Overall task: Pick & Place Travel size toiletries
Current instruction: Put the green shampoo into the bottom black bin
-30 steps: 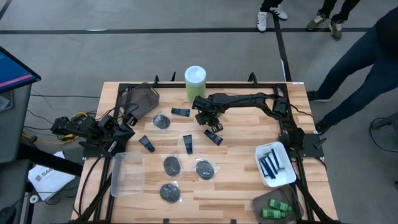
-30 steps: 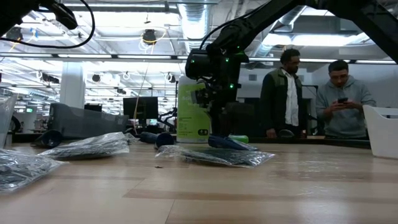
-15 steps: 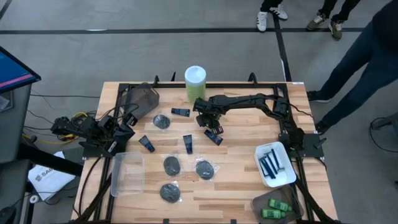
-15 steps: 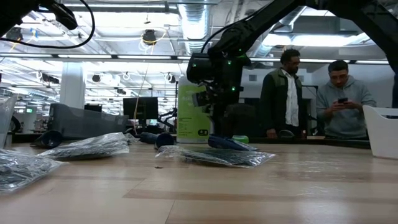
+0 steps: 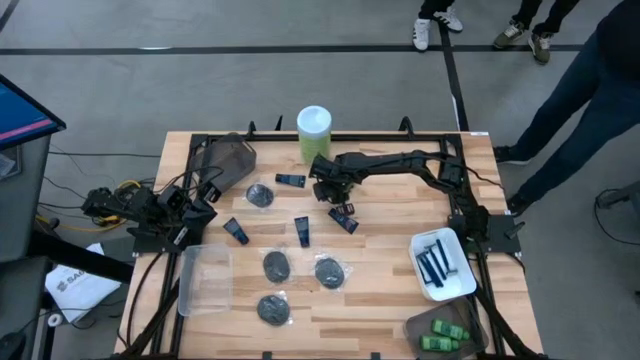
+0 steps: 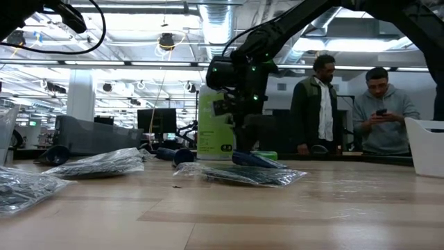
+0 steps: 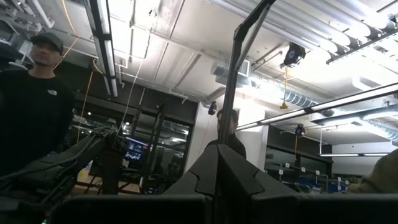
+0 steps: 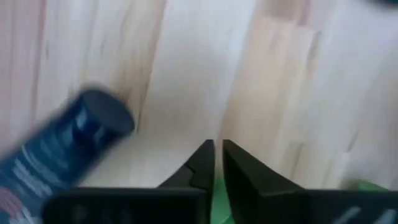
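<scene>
A: Is any marking legible?

B: Partly. The green canister (image 6: 214, 128) carries a white label panel, its print too small to read. A chest logo on one person's black shirt (image 7: 34, 118) is unreadable as well.

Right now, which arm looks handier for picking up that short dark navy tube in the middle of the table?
The right. Its gripper hovers beside the short dark navy tube, fingers nearly together, while the left gripper waits at the table's left edge.

Tall green canister (image 5: 313, 131) at the table's (image 5: 380, 300) far edge, white tray (image 5: 443, 262), two people (image 6: 347, 111) beyond
</scene>
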You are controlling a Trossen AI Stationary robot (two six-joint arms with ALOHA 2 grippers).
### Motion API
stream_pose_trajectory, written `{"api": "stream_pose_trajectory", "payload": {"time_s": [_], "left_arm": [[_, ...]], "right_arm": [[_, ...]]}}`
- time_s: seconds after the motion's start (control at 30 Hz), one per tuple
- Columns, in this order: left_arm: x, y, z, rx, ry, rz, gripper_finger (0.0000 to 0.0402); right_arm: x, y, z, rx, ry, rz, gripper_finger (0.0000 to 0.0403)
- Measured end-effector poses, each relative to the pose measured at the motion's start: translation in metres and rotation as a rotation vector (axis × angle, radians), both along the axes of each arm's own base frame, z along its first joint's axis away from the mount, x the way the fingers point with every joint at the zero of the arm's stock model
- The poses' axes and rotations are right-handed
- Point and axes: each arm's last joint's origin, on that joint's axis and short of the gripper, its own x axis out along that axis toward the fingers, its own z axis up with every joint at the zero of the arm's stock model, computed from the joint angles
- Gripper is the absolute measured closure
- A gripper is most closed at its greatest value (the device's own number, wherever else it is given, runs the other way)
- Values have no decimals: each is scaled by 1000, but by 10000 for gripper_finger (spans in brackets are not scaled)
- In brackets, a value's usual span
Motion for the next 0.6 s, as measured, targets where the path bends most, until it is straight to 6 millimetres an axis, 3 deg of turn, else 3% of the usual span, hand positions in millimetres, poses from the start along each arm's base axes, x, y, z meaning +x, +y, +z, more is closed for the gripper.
{"api": "stream_pose_trajectory", "payload": {"time_s": [0.13, 0.2, 0.3, 0.47, 0.6], "left_arm": [[0, 0, 0, 0, 0, 0, 399], [0, 0, 0, 0, 0, 0, 399], [0, 0, 0, 0, 0, 0, 399], [0, 0, 0, 0, 1, 0, 399], [0, 0, 0, 0, 0, -1, 399]], "right_arm": [[10, 0, 23, 45, -79, -168, 397], [16, -2, 41, 73, -144, -304, 383], [8, -9, 63, 114, -141, -547, 345], [-17, -33, 53, 179, 12, -1094, 256], [-26, -48, 40, 213, 4, -1373, 175]]}}
